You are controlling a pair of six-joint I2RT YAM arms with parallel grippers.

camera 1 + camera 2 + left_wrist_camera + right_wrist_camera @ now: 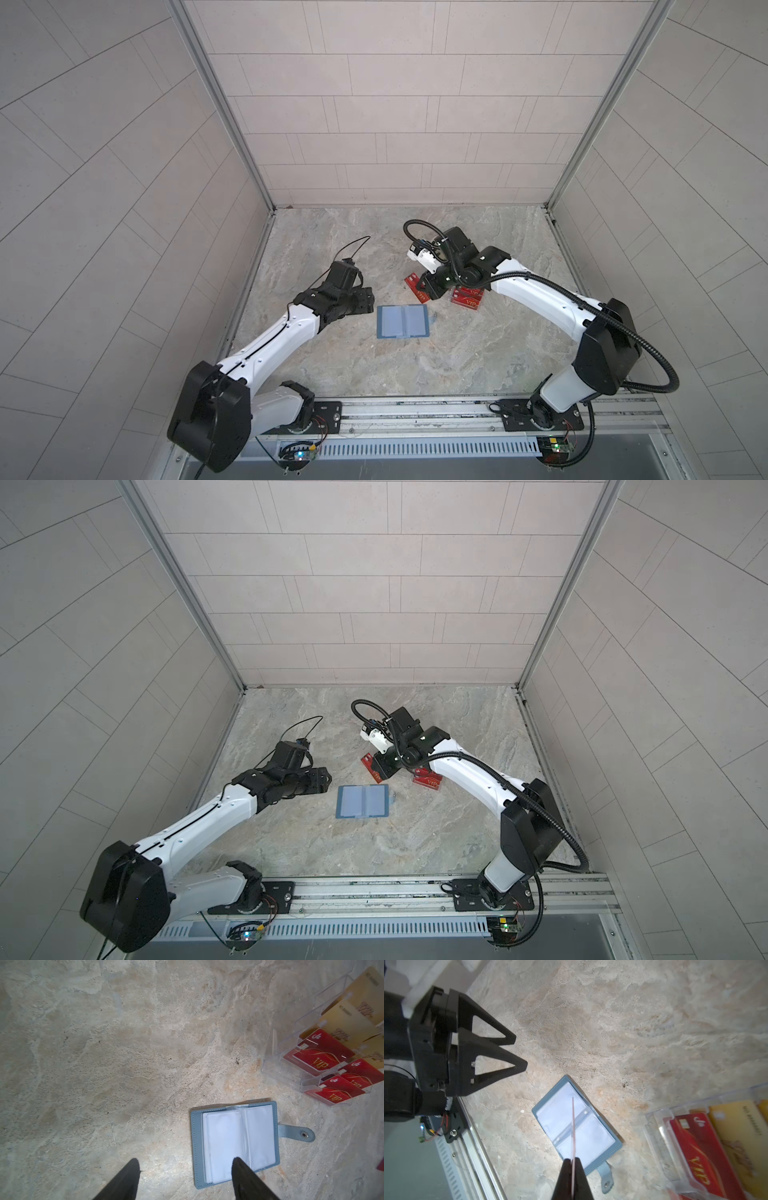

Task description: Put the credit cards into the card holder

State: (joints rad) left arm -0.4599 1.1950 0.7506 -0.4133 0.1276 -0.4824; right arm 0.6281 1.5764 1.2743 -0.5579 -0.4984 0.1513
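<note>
The card holder (402,321) (363,801) lies open and flat on the stone surface, pale sleeves up (234,1142), snap strap (606,1176) to one side. My right gripper (572,1159) is shut on a red credit card (573,1126), seen edge-on above the holder's middle fold. In both top views that credit card (420,296) (376,776) hangs behind the holder, in the right gripper (431,287) (384,766). My left gripper (185,1160) (365,301) is open and empty beside the holder's left edge. More red credit cards (315,1059) (695,1147) stand in a clear rack.
The clear acrylic tiered rack (280,1072) (656,1138) stands behind and right of the holder and also holds gold cards (353,1012) (741,1136). A metal rail (415,409) runs along the front edge, and tiled walls close in three sides.
</note>
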